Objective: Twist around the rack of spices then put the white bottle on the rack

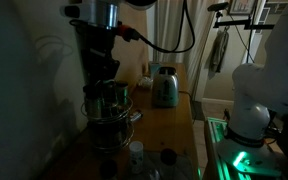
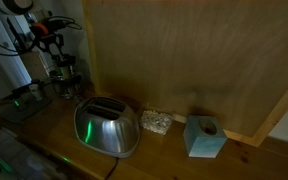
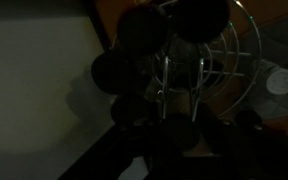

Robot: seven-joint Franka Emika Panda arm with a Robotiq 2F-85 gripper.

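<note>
one off-centre push could tip the rack of spices [image 1: 109, 112] or shake jars loose, since the gripper [image 1: 104, 80] hangs right at its top; the jaws are apart. the rack stands upright, long axis vertical. the white bottle [image 1: 136, 150] stands cap-up near its base.

the arm [image 1: 259, 80] stood on its white base [image 1: 246, 128] at the right of the scene, with its upper links out of the top of the frame. at the upper left its wrist [image 1: 94, 18] pointed straight down. the gripper [image 1: 104, 88] hung upright below it, fingers toward the bottom. in an exterior view the same gripper [image 2: 60, 62] showed small at the far left. the wrist view was dark, but the jaws were apart.
</note>
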